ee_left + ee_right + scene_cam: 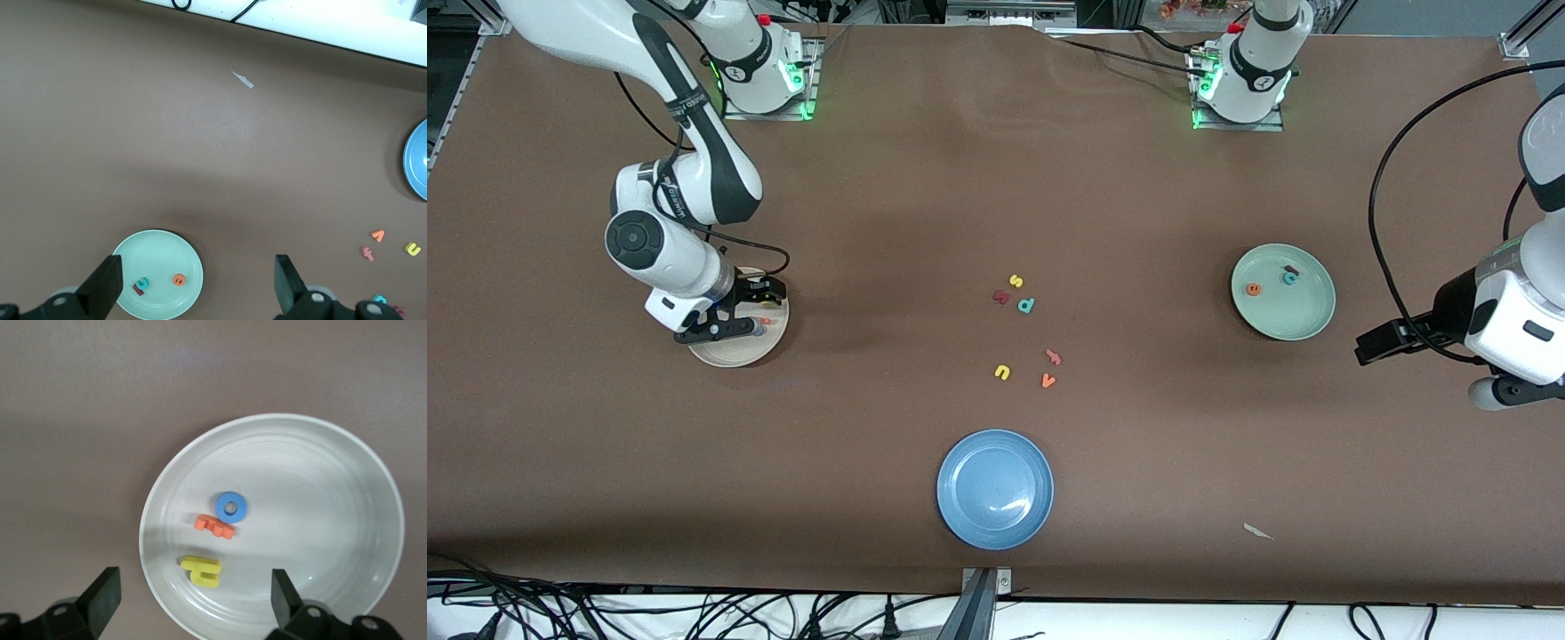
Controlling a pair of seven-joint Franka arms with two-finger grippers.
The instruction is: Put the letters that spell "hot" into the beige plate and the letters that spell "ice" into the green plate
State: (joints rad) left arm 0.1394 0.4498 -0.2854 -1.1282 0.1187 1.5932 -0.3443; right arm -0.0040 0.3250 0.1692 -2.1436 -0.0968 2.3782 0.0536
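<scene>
The beige plate [729,360] [320,493] lies toward the right arm's end of the table. In it rest the yellow h [201,570], the blue o [231,507] and the orange t [214,526]. My right gripper [751,309] [195,600] hangs open just over the plate, above the h, holding nothing. The green plate [1303,320] [160,257] toward the left arm's end holds the teal c [1288,278] [142,283], the dark red i [1290,268] [138,289] under it and the orange e [1253,289] [178,280]. My left gripper [1371,347] [197,283] waits open and empty beside that plate.
A blue plate [996,489] lies near the front edge. Loose letters sit mid-table: a yellow s [1016,281], a dark red one [1000,297], a teal p [1026,305], a yellow u [1002,372], a reddish one [1054,356], an orange v [1048,380]. A paper scrap [1258,532] lies nearer the front.
</scene>
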